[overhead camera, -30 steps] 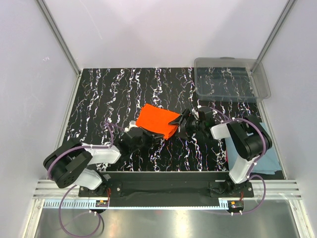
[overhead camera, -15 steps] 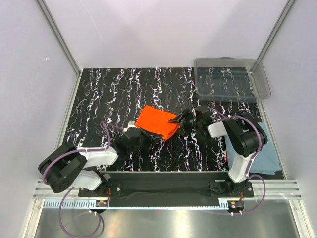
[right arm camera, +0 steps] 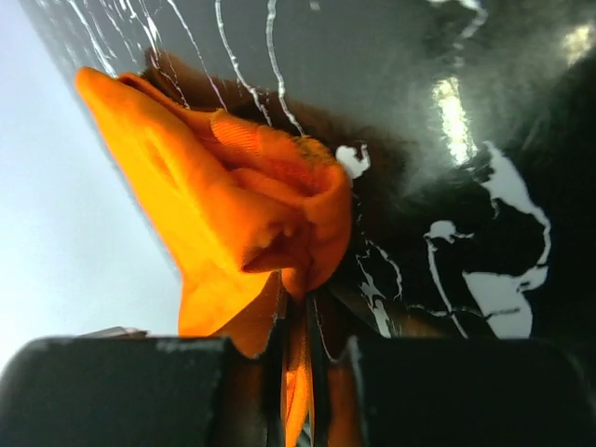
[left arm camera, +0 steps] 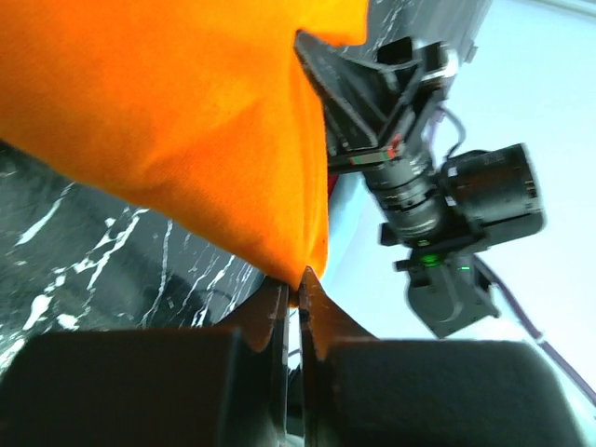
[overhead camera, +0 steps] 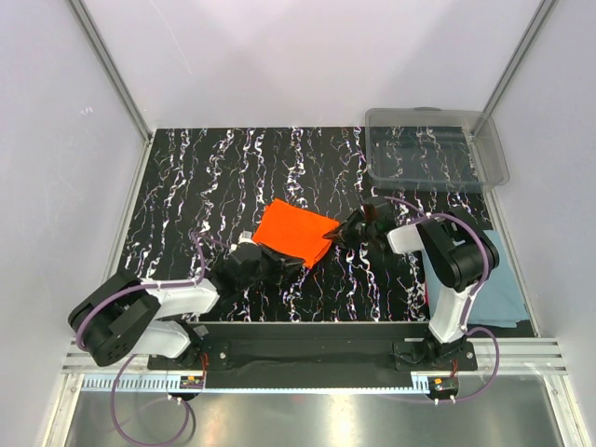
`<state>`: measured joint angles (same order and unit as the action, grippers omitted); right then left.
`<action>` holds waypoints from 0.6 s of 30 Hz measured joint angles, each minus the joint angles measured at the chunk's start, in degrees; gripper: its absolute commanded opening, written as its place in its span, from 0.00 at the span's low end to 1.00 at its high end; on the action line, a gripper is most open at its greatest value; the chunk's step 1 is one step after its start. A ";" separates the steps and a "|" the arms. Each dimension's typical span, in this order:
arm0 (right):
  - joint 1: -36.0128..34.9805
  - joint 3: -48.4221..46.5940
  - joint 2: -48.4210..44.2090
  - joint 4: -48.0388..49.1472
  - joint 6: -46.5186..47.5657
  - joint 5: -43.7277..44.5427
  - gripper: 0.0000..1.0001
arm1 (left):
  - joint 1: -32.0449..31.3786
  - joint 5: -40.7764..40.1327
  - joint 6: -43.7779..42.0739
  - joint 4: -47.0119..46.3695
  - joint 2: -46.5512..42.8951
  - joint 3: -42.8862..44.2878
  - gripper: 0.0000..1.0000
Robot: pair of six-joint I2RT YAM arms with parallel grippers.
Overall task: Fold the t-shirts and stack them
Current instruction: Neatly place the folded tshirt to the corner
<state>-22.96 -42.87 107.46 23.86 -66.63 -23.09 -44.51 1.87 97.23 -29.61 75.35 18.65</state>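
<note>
The orange t-shirt (overhead camera: 296, 231) lies folded in a small rectangle at mid-table. My left gripper (overhead camera: 277, 260) is shut on its near corner; in the left wrist view the orange cloth (left arm camera: 186, 121) runs down into the closed jaws of that gripper (left arm camera: 298, 287). My right gripper (overhead camera: 341, 234) is shut on the shirt's right corner, and in the right wrist view bunched orange fabric (right arm camera: 242, 214) is pinched in the gripper (right arm camera: 298, 312). The blue-grey t-shirt (overhead camera: 507, 279) lies at the table's right edge, partly hidden under the right arm.
A clear plastic bin (overhead camera: 438, 149) stands at the back right corner. The black marbled table (overhead camera: 205, 177) has walls on its left, back and right. The right arm (left arm camera: 438, 214) shows close behind the cloth in the left wrist view.
My right gripper has gone from wide open to shut on the orange shirt's right corner, moving in a little. The left gripper kept its hold and drew slightly back to the left.
</note>
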 measured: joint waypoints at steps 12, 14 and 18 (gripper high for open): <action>-0.28 -1.84 -25.75 -31.54 14.67 18.58 0.00 | 1.68 11.54 -23.47 20.92 -3.43 7.23 0.30; -0.11 -2.23 -29.73 -37.03 15.89 22.05 0.00 | 1.68 13.84 -28.48 23.82 -3.98 9.03 0.30; 2.27 -2.62 -35.74 -47.21 17.73 27.76 0.00 | 1.68 17.57 -38.58 30.01 -6.34 11.32 0.30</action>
<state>-20.69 -45.50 71.72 -23.35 -48.90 4.67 -42.83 19.44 58.65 0.40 69.01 29.98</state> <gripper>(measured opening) 0.122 0.300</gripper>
